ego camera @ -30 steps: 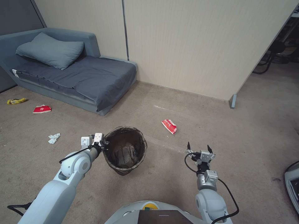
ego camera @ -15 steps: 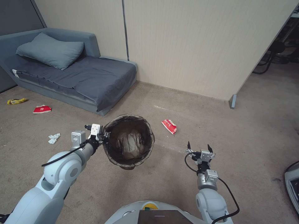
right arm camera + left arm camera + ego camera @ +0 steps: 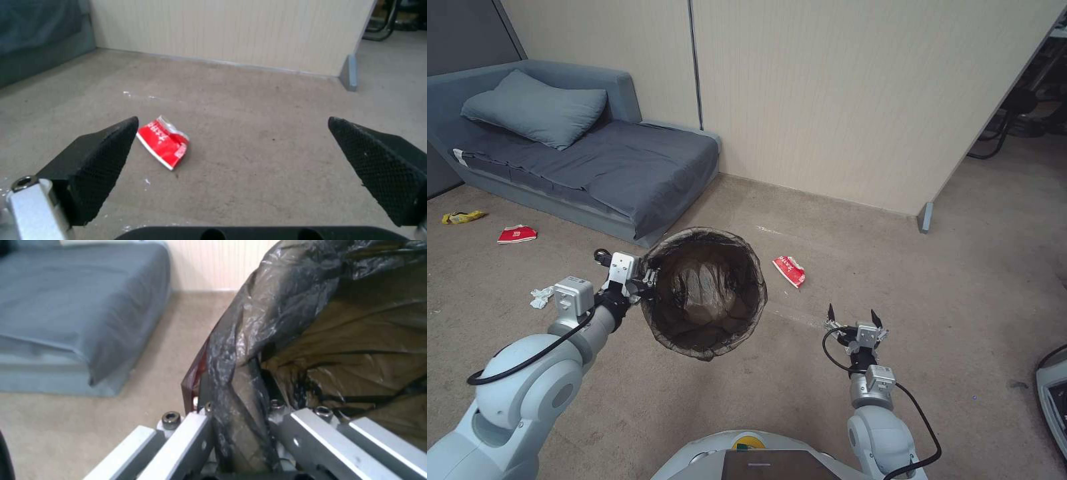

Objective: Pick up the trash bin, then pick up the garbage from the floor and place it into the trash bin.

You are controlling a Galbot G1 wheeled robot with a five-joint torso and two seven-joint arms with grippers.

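Here the left gripper has its jaws clenched on the trash bin rim; the right gripper is spread wide

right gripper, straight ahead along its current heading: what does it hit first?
Probably bare carpet. The open right gripper points forward and down; the red-and-white wrapper lies just off its line, near one finger. Depth is unclear, so the wall beyond is possible.

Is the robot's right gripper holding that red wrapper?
No, the right gripper hangs open and empty, while the red wrapper lies on the carpet ahead of it.
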